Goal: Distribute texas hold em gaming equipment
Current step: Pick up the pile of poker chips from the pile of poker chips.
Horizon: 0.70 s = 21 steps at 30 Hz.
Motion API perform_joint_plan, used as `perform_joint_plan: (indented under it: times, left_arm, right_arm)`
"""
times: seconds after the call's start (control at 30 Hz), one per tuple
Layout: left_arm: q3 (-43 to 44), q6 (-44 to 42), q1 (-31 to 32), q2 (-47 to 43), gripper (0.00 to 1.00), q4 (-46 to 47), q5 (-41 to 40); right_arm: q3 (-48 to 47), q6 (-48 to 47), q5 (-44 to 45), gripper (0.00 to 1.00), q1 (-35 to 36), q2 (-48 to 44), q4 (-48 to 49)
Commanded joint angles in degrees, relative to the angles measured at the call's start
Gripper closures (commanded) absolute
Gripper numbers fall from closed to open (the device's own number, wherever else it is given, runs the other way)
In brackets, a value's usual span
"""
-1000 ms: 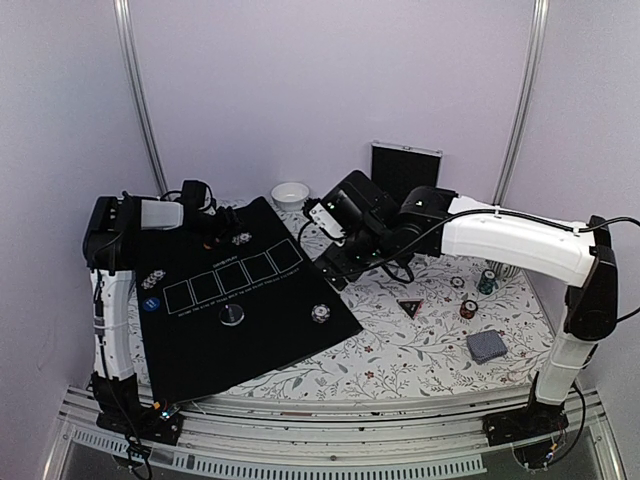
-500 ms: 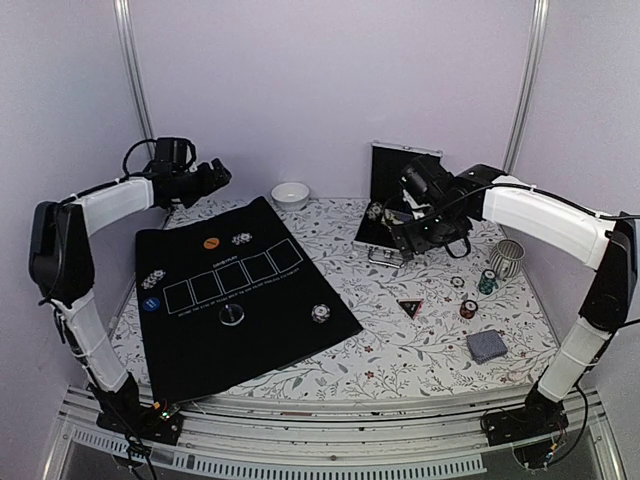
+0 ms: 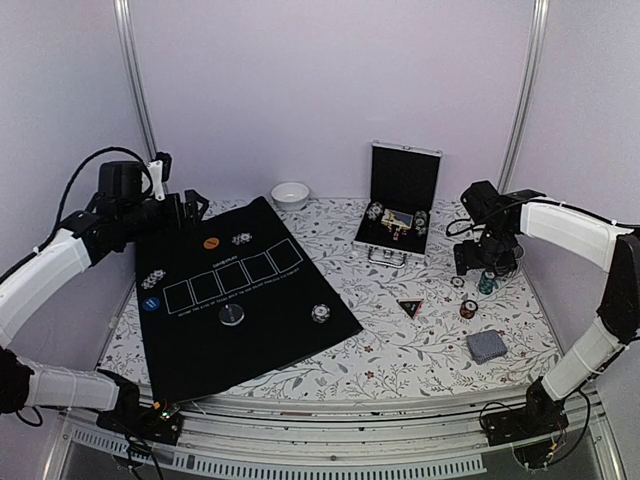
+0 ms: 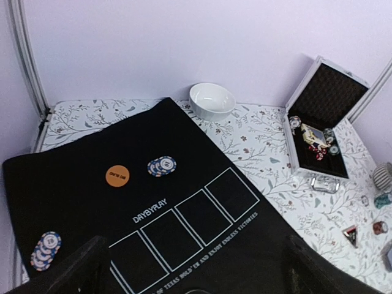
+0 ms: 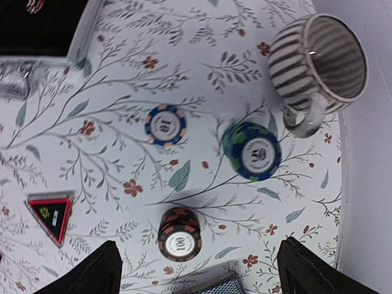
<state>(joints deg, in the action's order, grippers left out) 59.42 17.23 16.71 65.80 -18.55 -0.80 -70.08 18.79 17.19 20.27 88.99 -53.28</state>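
Black mat carried chip piles and the grey button, while the green chip stack, red chip stack, triangular marker and card deck lay near the right gripper, which, like the left gripper, gaped empty.

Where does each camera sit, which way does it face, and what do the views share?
Top external: high behind the arm bases, facing the back wall; whole table, both arms, left gripper and right gripper.
Left wrist: over the black mat, tilted towards the white bowl and open case; own fingers at the bottom corners, spread.
Right wrist: straight down on the green chip stack and striped mug; own fingers at the bottom corners, spread.
Shared: the triangular marker shows in all three.
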Motion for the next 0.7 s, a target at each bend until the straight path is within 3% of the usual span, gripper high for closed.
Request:
perform_joint_plan:
  times: [0.0, 0.13, 0.67]
  left_arm:
    - [-4.56, -7.35, 0.1, -5.01, 0.02, -2.52, -5.45]
    - [-7.07, -7.61, 0.06, -5.39, 0.02, 0.41, -5.53]
    - [-9.31, -9.16, -1.26, -3.31, 0.02, 1.68, -3.7]
  right_arm:
    - [0.39, 1.01, -0.07, 0.15, -6.57, 1.17, 5.74]
    - [0.34, 0.76, -0.92, 0.33, -7.78, 3.37, 7.78]
    - [-0.93, -0.81, 0.36, 0.3, -12.42, 12.48, 10.35]
